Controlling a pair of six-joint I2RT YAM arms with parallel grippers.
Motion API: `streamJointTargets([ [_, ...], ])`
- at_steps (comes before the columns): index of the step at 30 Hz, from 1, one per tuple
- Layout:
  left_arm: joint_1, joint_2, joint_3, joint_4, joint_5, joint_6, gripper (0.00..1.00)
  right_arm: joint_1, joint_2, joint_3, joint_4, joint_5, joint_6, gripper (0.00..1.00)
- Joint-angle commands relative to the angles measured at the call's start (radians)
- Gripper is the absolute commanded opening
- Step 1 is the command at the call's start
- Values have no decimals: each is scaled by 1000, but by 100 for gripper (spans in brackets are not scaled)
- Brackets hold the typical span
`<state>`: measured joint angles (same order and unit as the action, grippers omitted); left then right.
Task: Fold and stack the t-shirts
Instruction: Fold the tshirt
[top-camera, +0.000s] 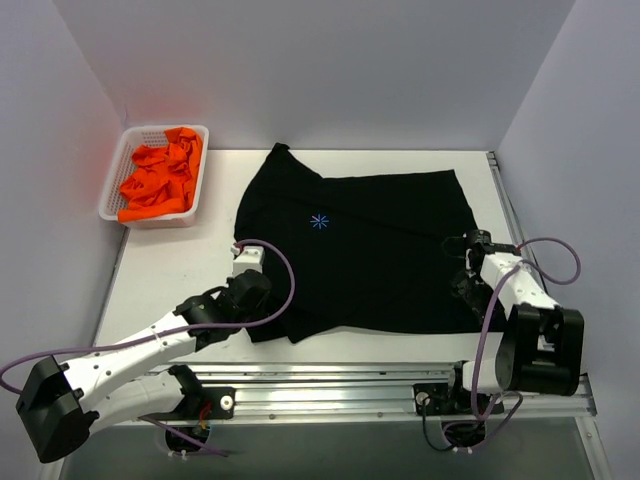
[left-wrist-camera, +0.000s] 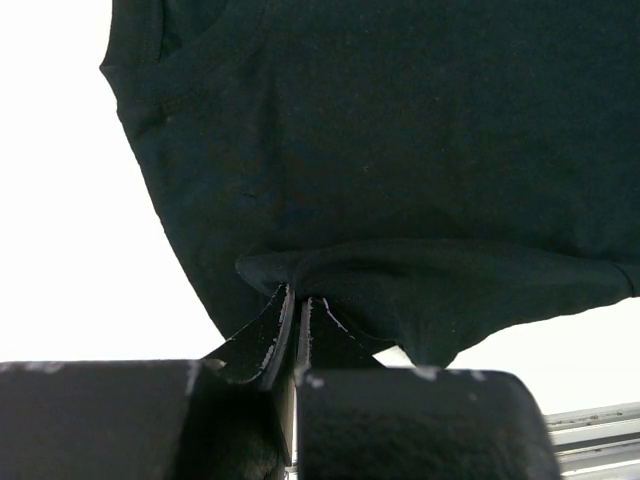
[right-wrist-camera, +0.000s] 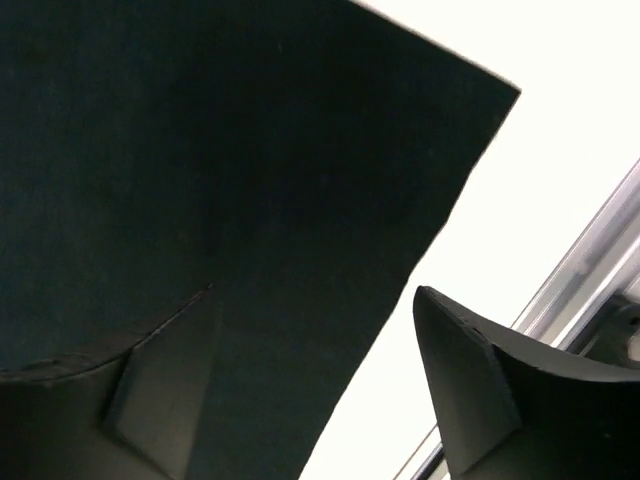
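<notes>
A black t-shirt with a tiny light-blue star mark lies spread flat in the middle of the table. My left gripper is at its near left edge. In the left wrist view the gripper is shut on a raised fold of the black t-shirt. My right gripper is at the shirt's right edge. In the right wrist view it is open, one finger over the black t-shirt, the other over bare table. Several orange t-shirts lie crumpled in the basket.
A white mesh basket stands at the table's far left corner against the left wall. An aluminium rail runs along the near edge between the arm bases. White walls close in the left, back and right sides.
</notes>
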<state>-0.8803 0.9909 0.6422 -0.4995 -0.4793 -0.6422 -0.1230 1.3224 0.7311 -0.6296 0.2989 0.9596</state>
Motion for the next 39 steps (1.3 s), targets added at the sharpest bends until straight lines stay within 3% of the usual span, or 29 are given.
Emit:
streamJointTargets([
  [1, 10, 32, 44, 67, 22, 27, 2, 9, 110, 111, -94, 106, 8, 72],
  [4, 15, 60, 28, 98, 54, 36, 2, -16, 147, 159, -145, 202, 39, 74],
  [10, 14, 54, 10, 127, 91, 56, 2, -358, 40, 60, 10, 98, -59, 72],
  [16, 12, 95, 13, 173, 160, 68, 2, -487, 109, 30, 54, 102, -56, 70],
  [22, 12, 130, 24, 181, 165, 78, 2, -471, 92, -62, 113, 22, -65, 68],
  [34, 12, 124, 24, 180, 136, 75, 2, -437, 86, -55, 163, -27, -99, 68],
  [39, 12, 127, 22, 191, 131, 78, 2, -356, 2, -13, 125, 17, -59, 67],
])
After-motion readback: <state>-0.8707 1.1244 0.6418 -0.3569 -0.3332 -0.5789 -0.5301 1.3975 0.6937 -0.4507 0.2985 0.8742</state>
